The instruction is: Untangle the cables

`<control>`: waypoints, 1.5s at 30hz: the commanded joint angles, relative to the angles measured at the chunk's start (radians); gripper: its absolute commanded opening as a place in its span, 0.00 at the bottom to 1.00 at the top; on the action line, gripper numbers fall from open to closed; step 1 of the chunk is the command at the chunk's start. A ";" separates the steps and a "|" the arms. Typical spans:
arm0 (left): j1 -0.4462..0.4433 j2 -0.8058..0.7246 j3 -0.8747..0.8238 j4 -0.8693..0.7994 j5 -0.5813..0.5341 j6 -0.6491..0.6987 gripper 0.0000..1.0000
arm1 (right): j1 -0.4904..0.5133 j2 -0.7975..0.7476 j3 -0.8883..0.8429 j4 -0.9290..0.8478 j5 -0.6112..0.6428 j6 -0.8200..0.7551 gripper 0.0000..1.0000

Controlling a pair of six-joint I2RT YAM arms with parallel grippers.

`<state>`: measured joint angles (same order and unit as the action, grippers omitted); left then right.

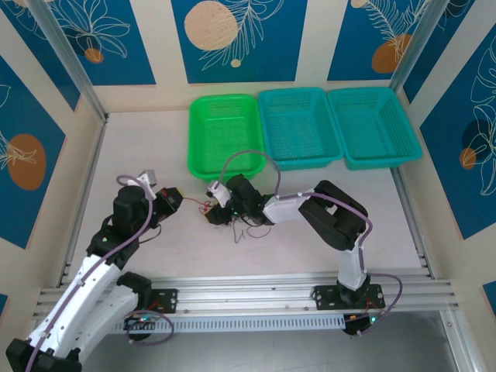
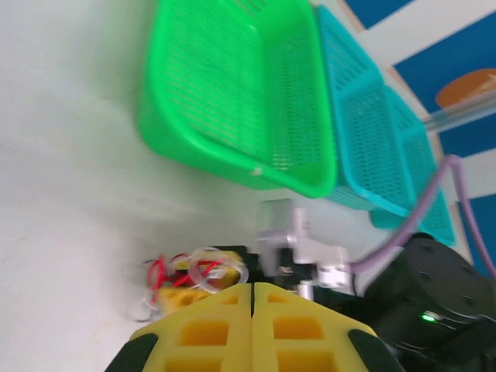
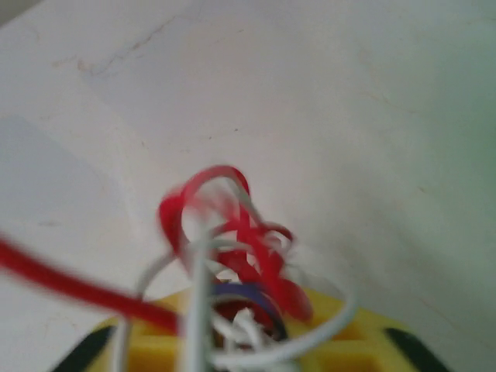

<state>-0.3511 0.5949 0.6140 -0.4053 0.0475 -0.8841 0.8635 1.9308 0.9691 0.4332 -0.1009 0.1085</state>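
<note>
White worktop [image 1: 147,147] from above: we note open room left and front, three baskets [image 1: 298,128] at the far edge; cables [image 1: 209,208] clump mid-worktop. Left wrist: left fingers [image 2: 209,333] pressed together, clump just beyond. Right wrist: right fingers [image 3: 364,349] clenched on red, white, blue loops.

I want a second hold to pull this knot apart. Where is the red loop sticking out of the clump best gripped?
Probably at the top of the red loop: it arches clear of the pale strands. Come from the far side, opposite the right gripper, fingers across the wire.
</note>
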 commanded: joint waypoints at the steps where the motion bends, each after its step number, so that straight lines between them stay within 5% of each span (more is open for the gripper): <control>1: 0.046 -0.101 0.057 -0.143 -0.168 0.009 0.00 | -0.065 -0.087 -0.093 0.021 0.047 -0.001 0.07; 3: 0.074 -0.137 0.050 -0.183 -0.203 -0.001 0.00 | -0.109 -0.140 -0.147 0.013 0.023 0.008 0.00; 9: 0.119 -0.143 -0.035 -0.181 -0.198 0.000 0.00 | -0.181 -0.295 -0.262 -0.017 -0.051 0.028 0.00; 13: 0.119 -0.110 -0.211 0.157 0.011 0.104 0.00 | -0.173 -0.397 -0.263 -0.128 -0.092 0.014 0.00; 15: 0.117 -0.069 -0.265 0.318 0.128 0.154 0.19 | -0.168 -0.436 -0.243 -0.223 -0.103 0.008 0.00; 19: 0.085 -0.059 -0.217 0.334 0.202 0.291 0.42 | -0.170 -0.459 -0.143 -0.487 -0.083 -0.030 0.00; 23: -0.006 -0.082 -0.118 0.331 0.200 0.523 0.51 | -0.176 -0.479 -0.096 -0.644 -0.021 -0.046 0.00; 30: -0.317 0.074 0.072 0.193 0.205 1.204 0.58 | -0.176 -0.532 -0.088 -0.734 0.019 -0.059 0.00; 35: -0.466 0.279 0.148 0.126 0.065 1.570 0.68 | -0.123 -0.569 -0.085 -0.764 0.025 -0.096 0.00; 42: -0.489 0.479 0.144 0.255 0.028 1.679 0.80 | -0.054 -0.634 -0.064 -0.793 0.023 -0.122 0.00; 45: -0.489 0.493 0.094 0.356 -0.037 1.655 0.65 | -0.038 -0.662 -0.060 -0.800 0.031 -0.130 0.00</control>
<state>-0.8345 1.0920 0.7391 -0.1638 0.0742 0.7158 0.8127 1.3113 0.8776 -0.3397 -0.0734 0.0086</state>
